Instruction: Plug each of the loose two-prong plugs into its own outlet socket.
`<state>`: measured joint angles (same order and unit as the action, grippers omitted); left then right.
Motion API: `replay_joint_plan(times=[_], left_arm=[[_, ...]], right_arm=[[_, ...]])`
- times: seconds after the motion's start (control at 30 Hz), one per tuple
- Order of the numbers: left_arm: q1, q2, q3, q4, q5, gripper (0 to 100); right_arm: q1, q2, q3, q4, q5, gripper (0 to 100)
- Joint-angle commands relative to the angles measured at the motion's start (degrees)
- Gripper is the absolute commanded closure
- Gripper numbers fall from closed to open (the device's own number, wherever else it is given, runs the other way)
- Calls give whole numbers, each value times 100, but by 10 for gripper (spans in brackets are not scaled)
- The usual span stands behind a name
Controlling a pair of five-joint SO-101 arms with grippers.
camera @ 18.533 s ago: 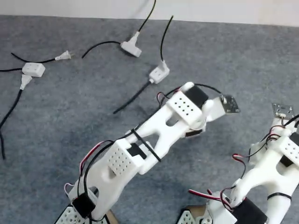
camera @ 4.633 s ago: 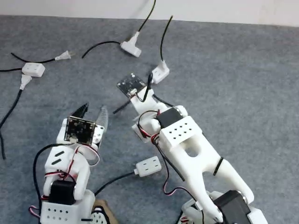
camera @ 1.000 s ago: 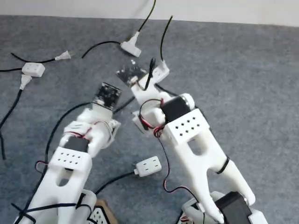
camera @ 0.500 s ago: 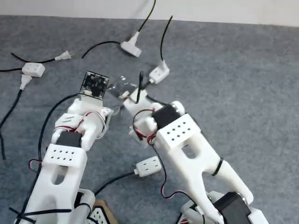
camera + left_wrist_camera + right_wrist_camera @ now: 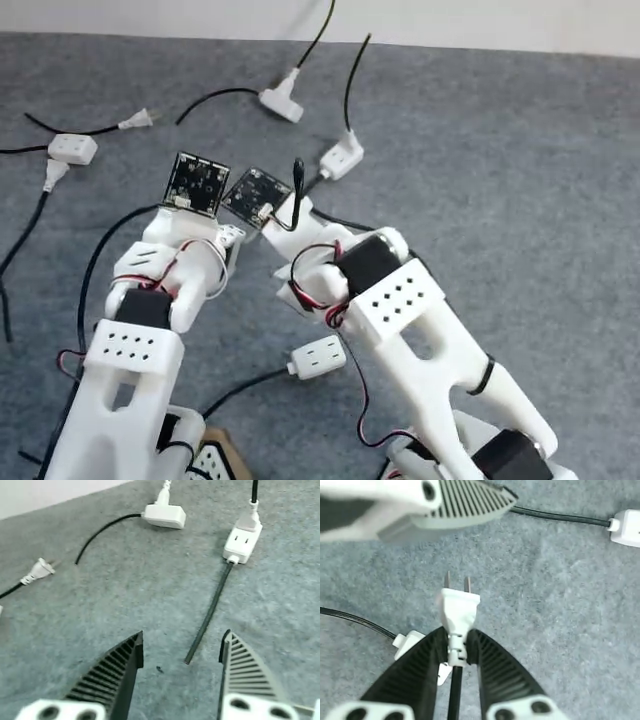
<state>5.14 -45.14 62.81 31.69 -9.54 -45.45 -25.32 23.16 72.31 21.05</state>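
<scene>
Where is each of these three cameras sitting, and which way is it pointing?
High view: fixed above the table, looking down on the grey mat; the left arm and right arm both show.
Left wrist view: on the left arm's wrist, looking past the open left end effector at a white outlet.
Right wrist view: on the right arm's wrist, looking along the right end effector, shut on a two-prong plug.
Shared: high and left wrist views both show that outlet.
</scene>
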Motion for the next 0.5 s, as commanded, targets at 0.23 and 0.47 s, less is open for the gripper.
replay_joint_plan(times=[0.23,0.47], left_arm=[[840,57,180,536,53,742],[804,48,136,686,387,742]], right_arm=[[-497,-453,-180,-22,158,991],[-462,-813,92,-497,-299,991]])
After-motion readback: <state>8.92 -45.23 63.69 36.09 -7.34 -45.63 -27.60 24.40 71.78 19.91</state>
